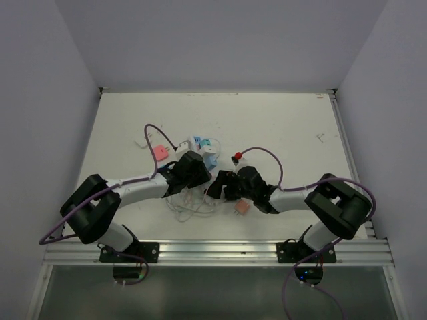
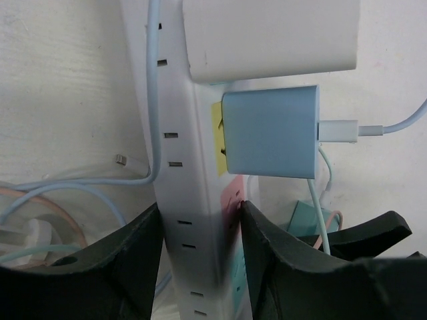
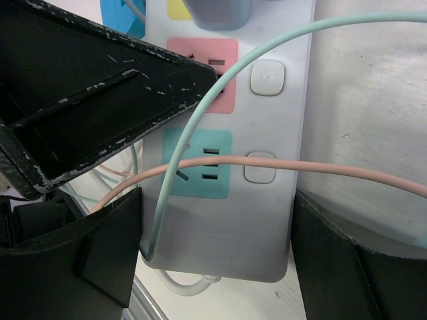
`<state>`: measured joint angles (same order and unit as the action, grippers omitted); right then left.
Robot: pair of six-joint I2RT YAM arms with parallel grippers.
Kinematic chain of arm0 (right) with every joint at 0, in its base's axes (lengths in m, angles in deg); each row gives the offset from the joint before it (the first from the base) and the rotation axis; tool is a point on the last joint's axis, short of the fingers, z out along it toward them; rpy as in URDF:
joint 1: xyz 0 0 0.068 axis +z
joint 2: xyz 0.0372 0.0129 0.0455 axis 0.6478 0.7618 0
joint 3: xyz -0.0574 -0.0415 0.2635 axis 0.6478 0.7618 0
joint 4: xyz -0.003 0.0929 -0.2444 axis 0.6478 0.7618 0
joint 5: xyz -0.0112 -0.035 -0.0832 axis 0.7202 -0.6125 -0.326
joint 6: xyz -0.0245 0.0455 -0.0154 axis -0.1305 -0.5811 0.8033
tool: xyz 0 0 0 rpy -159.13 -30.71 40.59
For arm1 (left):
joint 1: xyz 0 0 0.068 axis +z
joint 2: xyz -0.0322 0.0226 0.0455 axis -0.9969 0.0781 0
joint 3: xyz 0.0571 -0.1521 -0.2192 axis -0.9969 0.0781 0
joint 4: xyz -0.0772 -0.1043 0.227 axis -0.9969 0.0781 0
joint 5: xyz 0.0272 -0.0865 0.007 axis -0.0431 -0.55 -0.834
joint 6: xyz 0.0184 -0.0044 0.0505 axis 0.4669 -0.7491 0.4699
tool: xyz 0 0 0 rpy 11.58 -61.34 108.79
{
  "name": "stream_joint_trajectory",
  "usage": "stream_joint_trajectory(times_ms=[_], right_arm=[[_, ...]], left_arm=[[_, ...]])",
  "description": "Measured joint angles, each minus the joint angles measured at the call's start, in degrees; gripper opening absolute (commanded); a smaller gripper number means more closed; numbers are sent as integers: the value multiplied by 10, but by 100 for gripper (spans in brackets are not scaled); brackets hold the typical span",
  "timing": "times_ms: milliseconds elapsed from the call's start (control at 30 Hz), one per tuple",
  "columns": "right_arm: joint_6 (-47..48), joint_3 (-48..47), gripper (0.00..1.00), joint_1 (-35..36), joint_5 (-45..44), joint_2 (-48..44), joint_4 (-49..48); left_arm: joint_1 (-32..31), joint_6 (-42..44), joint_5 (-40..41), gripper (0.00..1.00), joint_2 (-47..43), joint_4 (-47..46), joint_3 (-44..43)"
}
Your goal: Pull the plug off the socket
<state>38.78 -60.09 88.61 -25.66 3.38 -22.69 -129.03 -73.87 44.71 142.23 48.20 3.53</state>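
- The socket (image 2: 187, 167), a long white plastic power strip with small pastel outlet faces, sat near the middle of the white table (image 1: 287, 127), between the two wrists and mostly hidden under them from above.
- In the left wrist view its long axis ran straight away from the camera. A narrow side with small dark slots faced the lens, and the coloured faces were turned to the right.
- In the right wrist view the pink and teal outlet faces looked at the lens. The strip's near end, with a white cord leaving it, lay lowest in that frame.
- A pale blue cube plug (image 2: 270, 130) stuck out sideways from the yellow outlet face, with a white cable leaving its outer end.
- A white cube plug (image 2: 270, 33) sat in the next face beyond it.
- The left gripper (image 2: 200, 210) was partly closed, and its black fingers (image 2: 133, 253) pressed both sides of the strip at the pink face.
- The right gripper (image 3: 217, 200) stood wide, with its fingers (image 3: 347, 260) against both long edges of the strip's near end.
- A thin mint-green cable (image 3: 200, 113) and a salmon-pink cable (image 3: 333, 170) crossed the strip's face.
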Motion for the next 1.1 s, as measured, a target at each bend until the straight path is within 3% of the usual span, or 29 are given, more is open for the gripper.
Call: stream_joint_trajectory(times_ms=[100, 167, 200, 300, 400, 500, 700, 867, 1100], right_arm=[[-3, 3, 2, -3, 5, 1, -7], [-10, 5, 13, -6, 9, 2, -11], [-12, 5, 19, -7, 10, 2, -12], [-13, 6, 56, -7, 11, 2, -13], [-13, 6, 78, -7, 11, -3, -6], [-11, 6, 88, -6, 17, -19, 21], [2, 6, 99, -5, 34, -93, 108], [12, 6, 99, -5, 40, -149, 151], [20, 5, 90, -16, 38, -202, 196]], left_arm=[[0, -9, -2, 40, 0, -6, 4], [0, -13, -3, 35, 0, -12, 5], [0, -14, -2, 29, 0, -15, 6], [0, -14, -2, 20, -1, -24, 11], [0, -14, -4, 12, -2, -30, 15], [-1, -14, -12, 9, -9, -34, 23], [-4, -7, -18, 6, -38, -22, 36], [-3, 2, -4, 0, -64, 2, 41], [-2, 22, -3, 0, -80, 20, 42]])
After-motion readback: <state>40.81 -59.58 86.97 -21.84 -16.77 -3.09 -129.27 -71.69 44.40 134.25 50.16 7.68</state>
